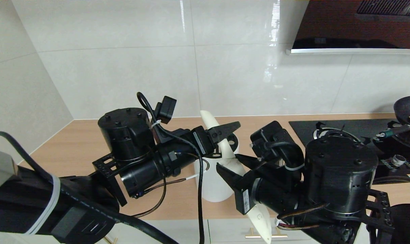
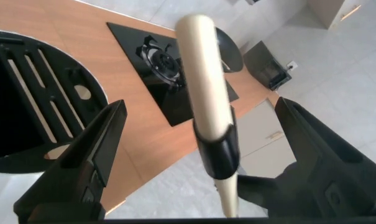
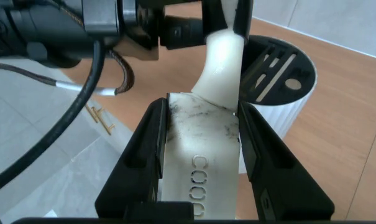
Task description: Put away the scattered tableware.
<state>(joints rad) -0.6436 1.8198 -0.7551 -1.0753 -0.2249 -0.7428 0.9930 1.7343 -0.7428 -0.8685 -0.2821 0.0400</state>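
Head view: right tool (image 1: 229, 162) clamps cream knife (image 1: 210, 120) near white holder (image 1: 215, 186); left tool (image 2: 200, 109) gapes wide around its handle

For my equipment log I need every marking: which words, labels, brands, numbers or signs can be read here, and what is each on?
No text can be quoted in full.
Raised lettering on the blade of the cream knife, gripped by the right hand: cut off at the picture's edge, not readable whole.
On the right hand in the head view, a small white label: too small to read.
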